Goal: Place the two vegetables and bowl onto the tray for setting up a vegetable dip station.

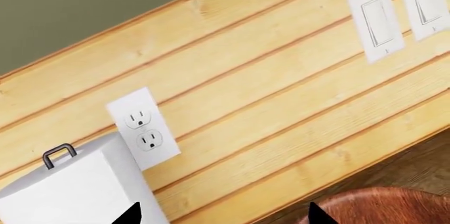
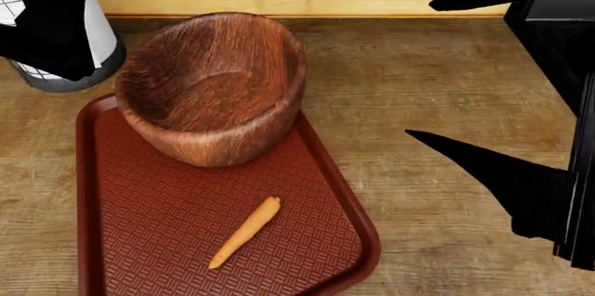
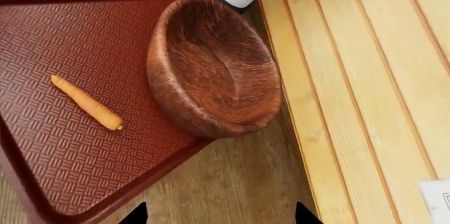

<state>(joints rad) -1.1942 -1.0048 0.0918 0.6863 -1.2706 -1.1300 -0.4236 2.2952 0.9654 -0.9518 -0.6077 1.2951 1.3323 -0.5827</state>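
Bowl point(image 2: 212, 87) tilted on the tray's point(image 2: 93, 191) far rim at upper centre, seemingly not yet flat, carrot point(image 2: 245, 232) lower centre on the mat, cucumber nowhere visible; both claws empty, spread wide; best nudged gently inward, clear of the carrot.

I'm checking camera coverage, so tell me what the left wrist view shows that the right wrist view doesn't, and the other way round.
Only the left wrist view shows the wall outlet and the two light switches clearly.

Only the right wrist view shows the tray and the carrot lying on it, apart from the bowl. It also shows the whole bowl, partly on the tray's far edge.

Both show the wooden bowl, just its rim in the left one, the white cylinder, the plank wall and the wooden counter. Neither shows the cucumber.
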